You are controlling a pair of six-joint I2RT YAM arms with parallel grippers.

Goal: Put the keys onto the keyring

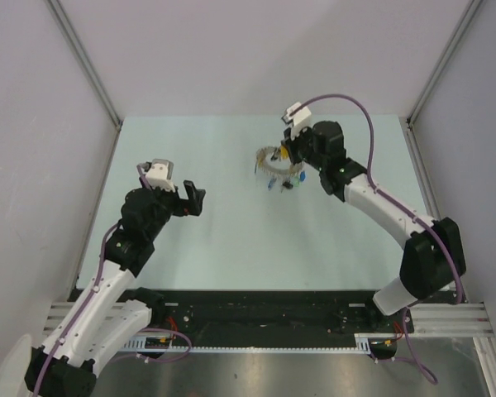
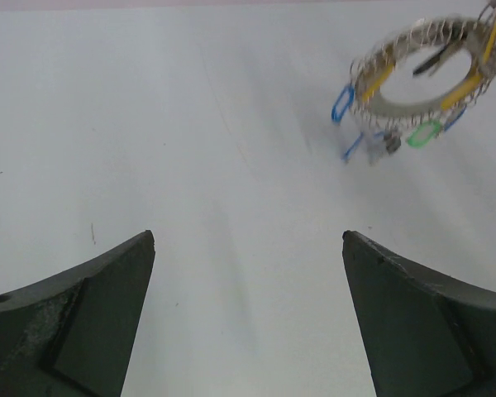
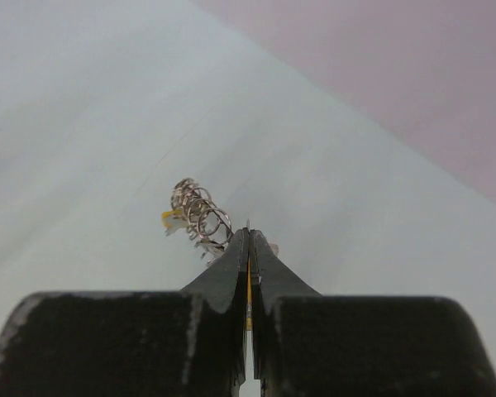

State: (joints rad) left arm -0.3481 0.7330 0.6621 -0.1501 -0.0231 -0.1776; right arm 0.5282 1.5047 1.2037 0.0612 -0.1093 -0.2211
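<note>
The keyring (image 1: pixel 272 162) is a grey ring with a coiled wire edge, held up a little right of centre above the table. It also shows in the left wrist view (image 2: pixel 397 106), tilted, with blue (image 2: pixel 341 103), green (image 2: pixel 423 135) and yellow (image 2: pixel 379 80) keys hanging from it. My right gripper (image 1: pixel 291 154) is at the ring's right side, shut on a yellow key head (image 3: pixel 248 291), a thin sliver between the jaws. The ring's coils (image 3: pixel 197 213) show just past the gripper's tip (image 3: pixel 248 236). My left gripper (image 1: pixel 194 197) is open and empty (image 2: pixel 248 240), well left of the ring.
The pale green table (image 1: pixel 231 240) is walled by grey panels at the left, back and right. A black rail (image 1: pixel 256 310) with the arm bases runs along the near edge. A few small keys (image 1: pixel 279 184) hang just below the ring.
</note>
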